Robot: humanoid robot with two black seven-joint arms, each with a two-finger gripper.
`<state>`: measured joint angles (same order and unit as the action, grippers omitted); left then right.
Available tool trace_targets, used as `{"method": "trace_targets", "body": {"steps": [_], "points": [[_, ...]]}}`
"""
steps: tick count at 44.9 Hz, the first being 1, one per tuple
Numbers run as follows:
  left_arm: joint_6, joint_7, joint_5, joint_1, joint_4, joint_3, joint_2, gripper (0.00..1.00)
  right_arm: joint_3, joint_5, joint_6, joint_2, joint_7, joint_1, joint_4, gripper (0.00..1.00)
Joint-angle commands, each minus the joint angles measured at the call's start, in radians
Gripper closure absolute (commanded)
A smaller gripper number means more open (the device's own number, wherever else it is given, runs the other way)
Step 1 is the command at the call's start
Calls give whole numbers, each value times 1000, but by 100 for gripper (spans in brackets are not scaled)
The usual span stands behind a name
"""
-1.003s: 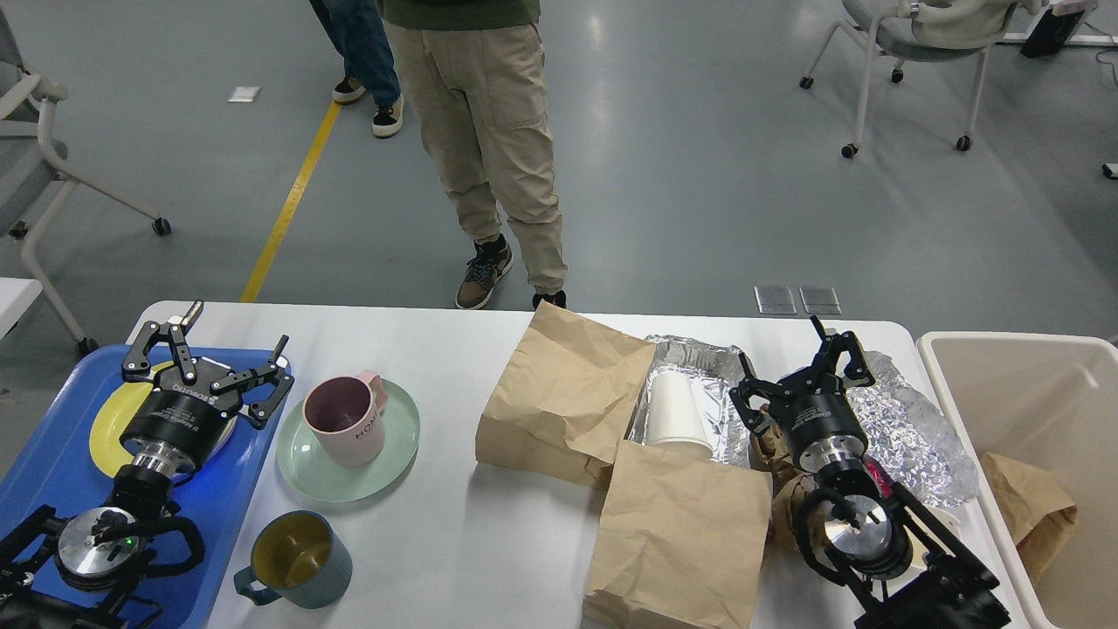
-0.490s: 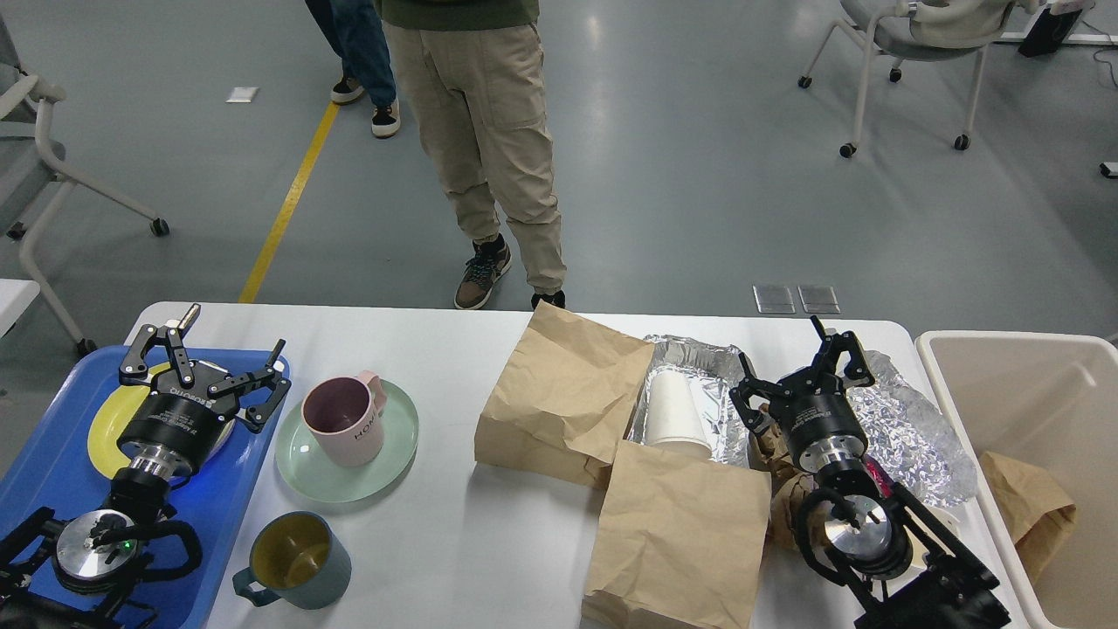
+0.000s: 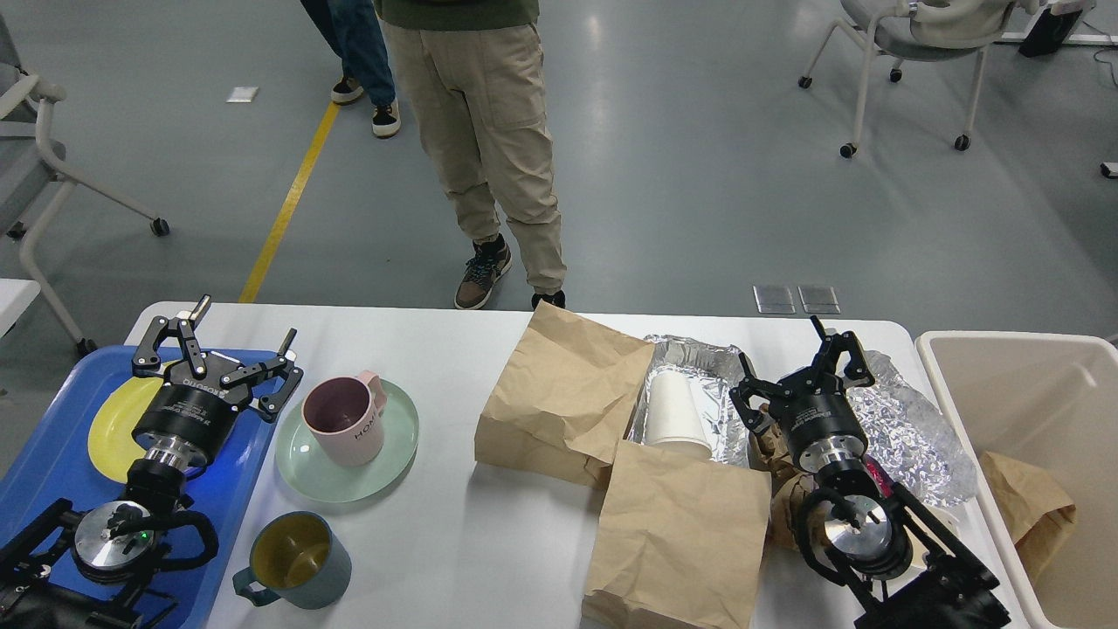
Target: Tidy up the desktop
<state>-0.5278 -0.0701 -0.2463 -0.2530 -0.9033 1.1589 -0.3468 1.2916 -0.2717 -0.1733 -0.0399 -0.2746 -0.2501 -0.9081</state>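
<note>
Your left gripper [image 3: 240, 330], jaws open and empty, has shifted toward the pink mug [image 3: 343, 420], probably its next pickup off the counter [image 3: 454, 542].

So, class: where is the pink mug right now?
In the head view, the pink mug stands upright on the pale green plate, left of centre on the desktop, between the blue tray and the brown paper bags.

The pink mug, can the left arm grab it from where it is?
Probably yes. The left gripper is open and empty, hovering over the blue tray just left of the pink mug. The mug stands upright on the green plate, and nothing lies between it and the gripper.
</note>
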Motion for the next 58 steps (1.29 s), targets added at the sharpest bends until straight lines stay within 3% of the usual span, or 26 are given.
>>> {"method": "trace_targets", "body": {"steps": [1, 10, 15, 19, 23, 27, 35, 46, 51, 58], "points": [[2, 1, 1, 0, 0, -7, 0, 1, 0, 0, 0, 0, 0, 0, 0, 0], [-8, 3, 2, 6, 1, -22, -27, 1, 0, 0, 0, 0, 0, 0, 0, 0], [5, -13, 1, -11, 1, -97, -115, 1, 0, 0, 0, 0, 0, 0, 0, 0], [6, -13, -1, -77, 4, -223, -217, 1, 0, 0, 0, 0, 0, 0, 0, 0], [6, -8, 1, -185, 10, -462, -329, 1, 0, 0, 0, 0, 0, 0, 0, 0], [-9, -13, 2, -418, 11, -871, -443, 1, 0, 0, 0, 0, 0, 2, 0, 0], [-30, -13, 2, -937, 3, -1608, -443, 1, 0, -1, 0, 0, 0, 2, 0, 0], [-81, 3, 7, -1535, -22, -2333, -186, 1, 0, 0, 0, 0, 0, 2, 0, 0], [-87, 0, 10, -1722, -117, -2556, -38, 1, 0, 0, 0, 0, 0, 2, 0, 0], [-98, 3, 12, -1971, -328, -2598, 72, 1, 0, 0, 0, 0, 0, 2, 0, 0]]}}
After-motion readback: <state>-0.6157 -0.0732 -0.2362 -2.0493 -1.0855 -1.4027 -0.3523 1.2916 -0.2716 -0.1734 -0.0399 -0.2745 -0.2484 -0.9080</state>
